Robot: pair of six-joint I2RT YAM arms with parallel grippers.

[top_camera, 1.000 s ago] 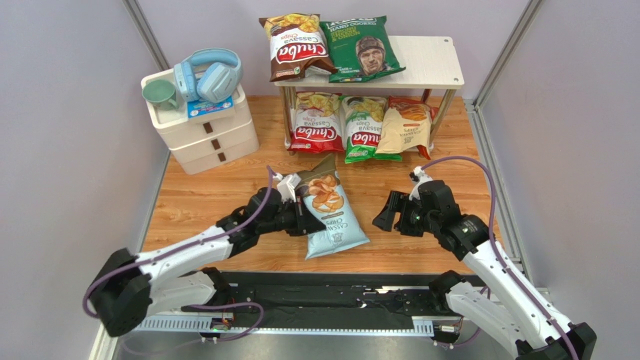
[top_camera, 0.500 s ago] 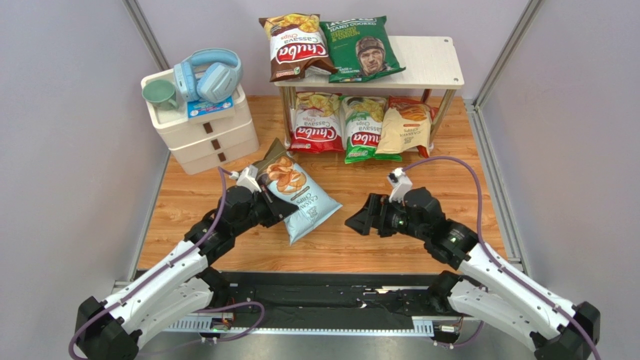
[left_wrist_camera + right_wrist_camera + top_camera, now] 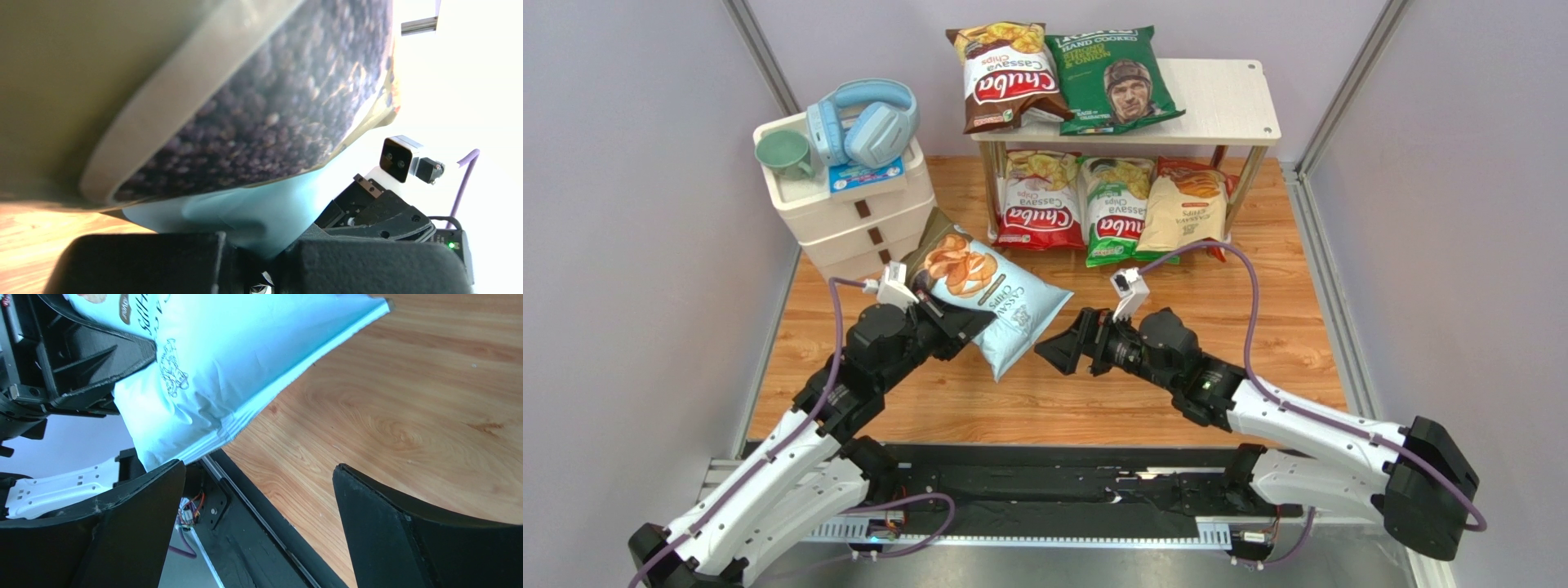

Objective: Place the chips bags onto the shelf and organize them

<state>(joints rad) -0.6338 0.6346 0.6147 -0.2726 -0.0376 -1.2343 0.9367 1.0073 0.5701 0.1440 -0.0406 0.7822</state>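
My left gripper (image 3: 946,321) is shut on the light blue chips bag (image 3: 986,294) and holds it lifted above the table, left of centre. In the left wrist view the bag (image 3: 258,208) fills the frame above the fingers. My right gripper (image 3: 1063,352) is open and empty, just right of the bag's lower corner; the bag shows in its view (image 3: 233,361). The shelf (image 3: 1228,104) stands at the back. The brown Chuba bag (image 3: 1008,76) and dark green bag (image 3: 1116,80) lie on its top board. The red Chuba bag (image 3: 1038,202), green Chuba bag (image 3: 1118,211) and cream-orange bag (image 3: 1185,206) sit on its lower tier.
A white three-drawer plastic unit (image 3: 854,214) stands at the back left with blue headphones (image 3: 867,123) and a green cup (image 3: 784,152) on top. The wooden tabletop (image 3: 1210,306) ends at a black rail (image 3: 1051,484) near the arm bases.
My left gripper has lifted the light blue bag up and to the left, off the table. My right gripper has moved left toward the bag, still open.
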